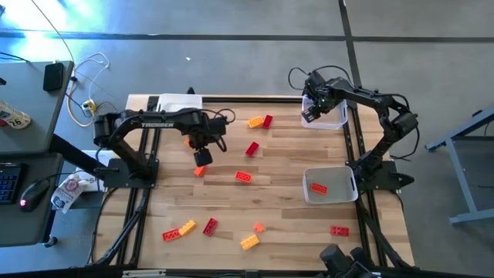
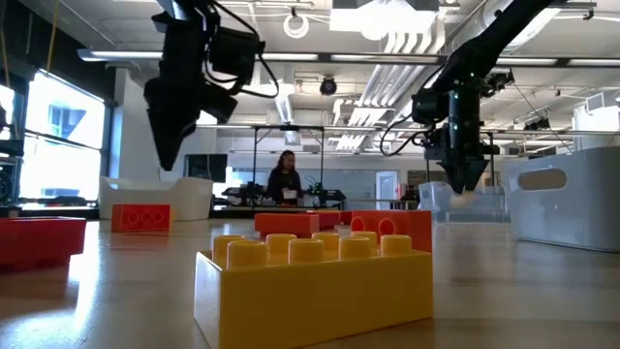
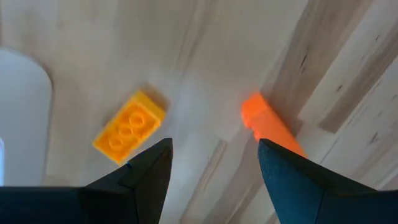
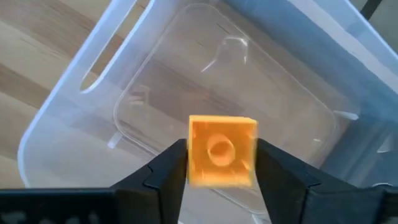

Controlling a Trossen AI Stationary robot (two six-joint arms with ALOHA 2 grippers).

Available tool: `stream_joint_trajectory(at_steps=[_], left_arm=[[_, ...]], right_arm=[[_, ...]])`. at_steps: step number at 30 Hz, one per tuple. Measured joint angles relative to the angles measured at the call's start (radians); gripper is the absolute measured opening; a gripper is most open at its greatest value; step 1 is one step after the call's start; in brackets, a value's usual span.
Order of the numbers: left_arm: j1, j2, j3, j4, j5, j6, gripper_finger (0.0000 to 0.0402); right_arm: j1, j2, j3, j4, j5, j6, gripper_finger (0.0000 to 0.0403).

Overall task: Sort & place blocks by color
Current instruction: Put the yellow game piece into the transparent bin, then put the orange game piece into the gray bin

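Observation:
Small red, orange and yellow blocks lie scattered on the wooden table. My left gripper point(image 1: 202, 153) point(image 3: 214, 146) hangs open above the table's left middle. It hovers over bare wood between a yellow block point(image 3: 129, 127) and an orange block point(image 3: 270, 124) point(image 1: 199, 171), touching neither. My right gripper point(image 1: 311, 113) point(image 4: 222, 146) is over the clear tray point(image 4: 68, 99) point(image 1: 336, 120) at the far right, shut on a small yellow block point(image 4: 222, 151). The low view shows both grippers raised off the table, left gripper point(image 2: 170, 145) and right gripper point(image 2: 463, 179). My right gripper pinches the small yellow block by two opposite side faces point(image 4: 194, 152), one finger on each side, coming from above and pointing down. The block is lifted clear, its hollow underside turned toward the wrist camera, above the floor of the clear tray.
A second tray point(image 1: 347, 189) at the right holds a red block point(image 1: 318, 188). A white tray point(image 1: 179, 103) sits at the far left. Loose blocks lie mid-table point(image 1: 252, 149), point(image 1: 245, 177), point(image 1: 255, 121) and along the near edge point(image 1: 187, 228), point(image 1: 248, 242), point(image 1: 339, 230).

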Motion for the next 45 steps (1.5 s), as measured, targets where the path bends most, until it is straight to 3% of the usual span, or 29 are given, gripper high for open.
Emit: stream_joint_trajectory(at_steps=[9, 23, 36, 45], left_arm=[[0.003, -0.125, -0.073, 0.085, 0.000, -0.224, 0.0223], [-0.110, -0.099, -0.073, 0.092, -0.001, -0.342, 0.0223], [-0.191, -0.098, -0.074, 0.104, -0.053, -0.436, 0.0223], [-0.222, -0.099, -0.227, 0.246, -0.048, -0.526, 0.0223]], right_arm=[[0.000, 0.000, 0.000, -0.007, 0.057, 0.087, 0.0213], [0.035, -0.011, 0.000, -0.024, 0.049, 0.105, 0.0213], [0.088, -0.245, 0.000, -0.033, 0.049, 0.113, 0.0213], [0.139, -0.360, 0.000, -0.057, 0.050, 0.115, 0.0213]])
